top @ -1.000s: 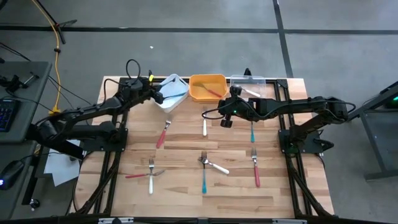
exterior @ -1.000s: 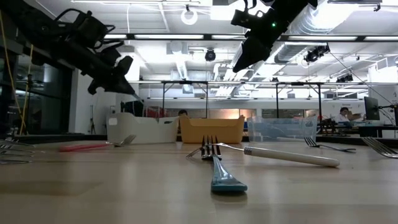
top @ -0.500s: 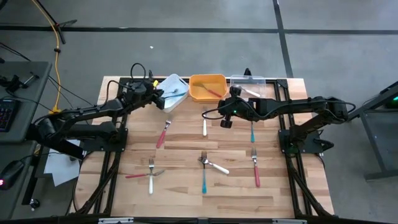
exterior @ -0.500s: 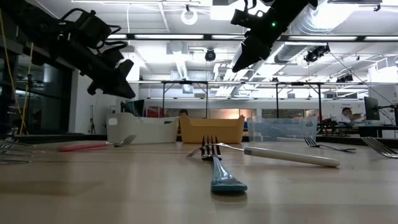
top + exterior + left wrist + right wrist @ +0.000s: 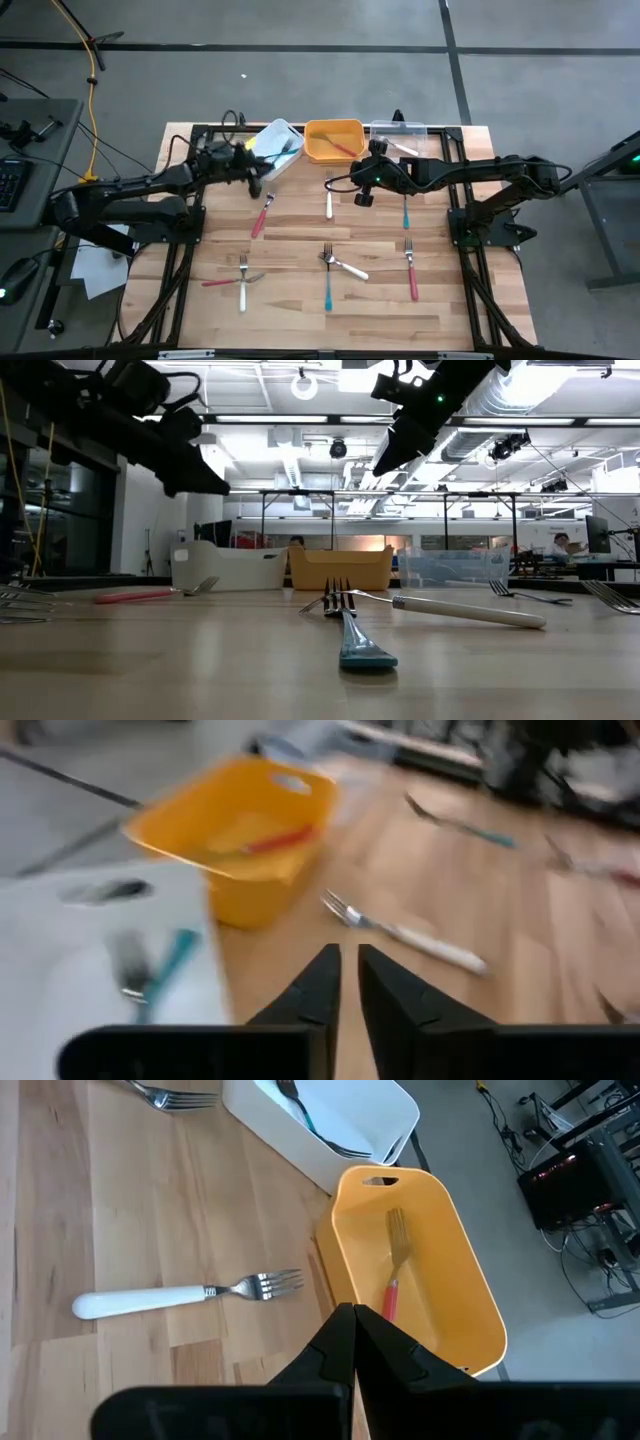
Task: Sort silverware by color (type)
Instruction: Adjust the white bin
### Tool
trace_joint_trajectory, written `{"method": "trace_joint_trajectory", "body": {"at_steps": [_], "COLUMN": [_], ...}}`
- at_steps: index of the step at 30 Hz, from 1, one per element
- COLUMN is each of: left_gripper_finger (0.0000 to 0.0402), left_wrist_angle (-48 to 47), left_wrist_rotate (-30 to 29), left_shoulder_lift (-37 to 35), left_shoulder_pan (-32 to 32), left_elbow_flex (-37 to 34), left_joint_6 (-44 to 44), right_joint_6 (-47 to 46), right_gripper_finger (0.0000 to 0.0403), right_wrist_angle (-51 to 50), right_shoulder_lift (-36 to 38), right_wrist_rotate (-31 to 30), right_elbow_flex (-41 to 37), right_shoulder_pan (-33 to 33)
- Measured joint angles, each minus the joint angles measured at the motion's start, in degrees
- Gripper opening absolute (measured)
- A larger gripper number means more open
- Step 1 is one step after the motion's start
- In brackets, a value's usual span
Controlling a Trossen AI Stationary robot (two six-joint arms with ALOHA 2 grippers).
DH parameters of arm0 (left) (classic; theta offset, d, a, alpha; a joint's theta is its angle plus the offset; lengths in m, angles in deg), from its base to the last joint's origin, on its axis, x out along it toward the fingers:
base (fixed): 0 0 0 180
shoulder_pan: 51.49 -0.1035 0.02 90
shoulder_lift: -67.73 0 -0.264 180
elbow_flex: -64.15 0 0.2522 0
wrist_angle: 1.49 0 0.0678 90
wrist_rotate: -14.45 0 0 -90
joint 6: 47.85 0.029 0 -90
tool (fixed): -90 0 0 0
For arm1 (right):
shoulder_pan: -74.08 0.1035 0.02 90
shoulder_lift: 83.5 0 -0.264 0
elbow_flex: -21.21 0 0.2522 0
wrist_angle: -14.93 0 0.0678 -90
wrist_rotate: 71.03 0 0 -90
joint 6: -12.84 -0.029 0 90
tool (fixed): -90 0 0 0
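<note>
1. Evidently the left gripper [image 5: 255, 178] has withdrawn from over the white bin [image 5: 290, 131] and now sits lower in the high view, off that bin's lower-left corner and above the red-handled fork [image 5: 262, 215]. Its fingers [image 5: 322, 982] stand nearly pressed together, a thin gap between them, with nothing held.
2. A blue-handled fork [image 5: 160, 970] lies in the white bin, which suggests a deposit completed and the next pick pending.
3. The right gripper [image 5: 364, 191] is unmoved at centre frame, beside the white-handled fork [image 5: 329, 204]; its fingers [image 5: 345, 1342] are pressed together and empty.
4. Sorted so far: one red-handled fork [image 5: 393, 1270] in the orange bin [image 5: 354, 128], one blue-handled fork in the white bin and one white-handled fork in the clear bin. Remaining forks lie loose on the counter [image 5: 300, 310]: red, white and blue handles across the middle and lower rows.
5. Limits of view: the left wrist view is blurred, so the white bin's full contents are uncertain. The clear bin [image 5: 415, 128] is partly covered by the right arm; a white-handled fork can be seen in it. From the low view the bins' interiors are hidden.
</note>
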Motion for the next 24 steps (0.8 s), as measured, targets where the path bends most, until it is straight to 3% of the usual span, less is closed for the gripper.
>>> {"method": "trace_joint_trajectory", "body": {"at_steps": [4,9,17,24], "left_gripper_finger": [0.0003,0.0002,0.0003,0.0003], "left_wrist_angle": [-4.6,-6.2,-9.9,-12.5], "left_wrist_rotate": [-5.8,-12.8,-26.8,-33.3], "left_shoulder_lift": [3.4,8.1,11.1,9.2], "left_shoulder_pan": [4.5,5.8,5.0,0.8], "left_elbow_flex": [0.0,0.0,0.0,0.0], "left_joint_6": [0.0,-0.5,-2.0,-2.1], "right_joint_6": [0.0,0.0,0.0,0.0], "right_gripper_finger": [0.0,0.0,0.0,0.0], "right_wrist_angle": [0.0,0.0,0.0,0.0], "right_shoulder_lift": [0.0,0.0,0.0,0.0], "right_wrist_rotate": [0.0,0.0,0.0,0.0], "right_elbow_flex": [0.0,0.0,0.0,0.0], "right_shoulder_pan": [0.0,0.0,0.0,0.0]}}
